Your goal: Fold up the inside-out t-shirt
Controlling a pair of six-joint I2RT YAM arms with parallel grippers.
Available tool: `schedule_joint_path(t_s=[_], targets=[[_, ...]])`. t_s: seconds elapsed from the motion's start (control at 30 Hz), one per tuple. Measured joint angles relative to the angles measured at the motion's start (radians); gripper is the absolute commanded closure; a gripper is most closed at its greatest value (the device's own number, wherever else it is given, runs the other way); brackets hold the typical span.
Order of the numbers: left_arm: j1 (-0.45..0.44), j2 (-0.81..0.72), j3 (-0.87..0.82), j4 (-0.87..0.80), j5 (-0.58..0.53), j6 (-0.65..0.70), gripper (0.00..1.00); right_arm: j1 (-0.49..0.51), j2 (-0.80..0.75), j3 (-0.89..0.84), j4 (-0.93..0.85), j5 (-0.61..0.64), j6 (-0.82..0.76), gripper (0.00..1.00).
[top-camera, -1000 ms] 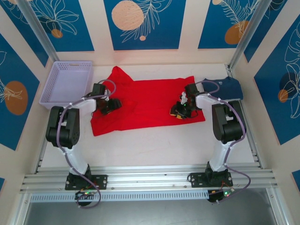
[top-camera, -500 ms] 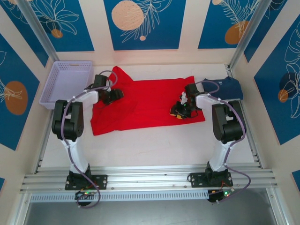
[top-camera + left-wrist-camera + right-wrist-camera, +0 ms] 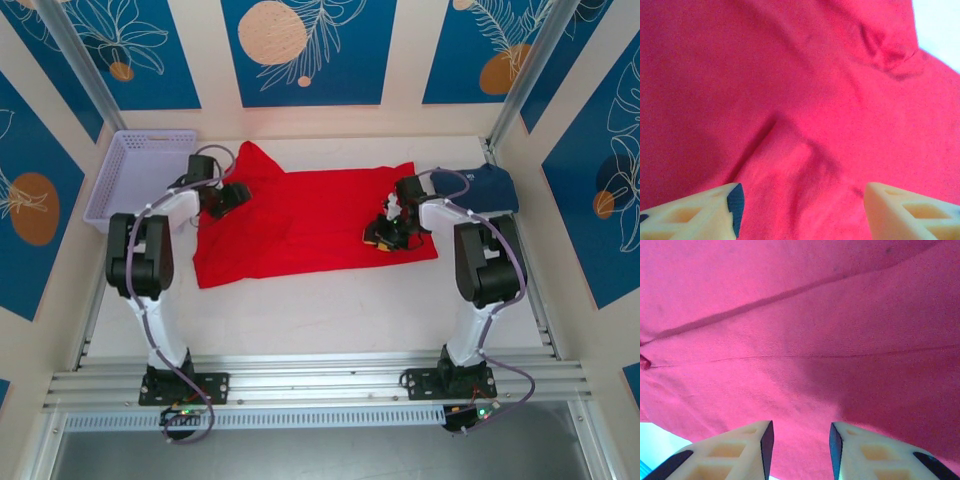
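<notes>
On table (image 3: 330, 300): soft red t-shirt (image 3: 310, 225), flat w/ shallow creases.

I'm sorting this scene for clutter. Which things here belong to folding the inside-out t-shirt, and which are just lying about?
Part of the job: red t-shirt; left gripper and right gripper, both open over it.
Lying about: lavender basket; navy t-shirt.
</notes>
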Motion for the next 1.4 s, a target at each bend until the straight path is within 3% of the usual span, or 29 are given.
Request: schedule_joint_path(t_s=[0.23,0.57,0.73,0.93,1.07,1.17,1.4], targets=[[-0.056,-0.333,-0.375,0.058,0.025,-0.029,0.35,-0.081,-0.051,0.032,-0.03,0.061,0.005,0.62],[-0.068,-0.396,-0.572,0.054,-0.016,-0.016,0.35,-0.134,0.058,0.057,-0.156,0.162,0.0,0.67],[-0.068,-0.508,-0.678,0.048,-0.038,0.003,0.35,-0.134,-0.024,-0.058,-0.145,0.17,0.005,0.68],[-0.068,-0.735,-0.827,-0.025,-0.057,-0.002,0.34,-0.125,-0.227,-0.297,-0.143,0.174,0.056,0.66],[-0.068,-0.794,-0.793,-0.087,-0.086,-0.001,0.32,-0.106,-0.346,-0.363,-0.151,0.208,0.068,0.58],[-0.063,-0.735,-0.69,-0.072,-0.103,0.002,0.32,-0.079,-0.412,-0.348,-0.082,0.225,0.054,0.52],[-0.019,-0.23,-0.189,0.046,-0.096,0.042,0.31,0.026,-0.306,-0.139,0.116,0.277,0.009,0.38]])
